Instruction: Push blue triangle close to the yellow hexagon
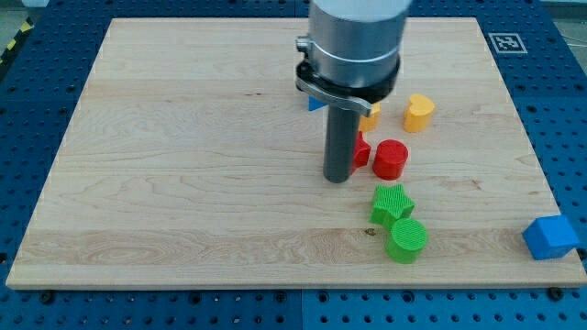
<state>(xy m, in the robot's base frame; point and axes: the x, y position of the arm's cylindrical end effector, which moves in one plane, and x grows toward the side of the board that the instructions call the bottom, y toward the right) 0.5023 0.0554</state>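
The blue triangle (315,104) shows only as a small blue corner at the left of my arm, which hides most of it. The yellow hexagon (371,115) is mostly hidden behind the arm too, just right of the rod. My tip (338,178) rests on the board below both, a little below and right of the blue triangle. A yellow heart-like block (419,112) lies further right.
A red block (361,151) peeks out beside the rod and a red cylinder (390,159) lies right of it. A green star (392,203) and green cylinder (406,240) lie below. A blue cube (550,237) sits on the board at its right edge.
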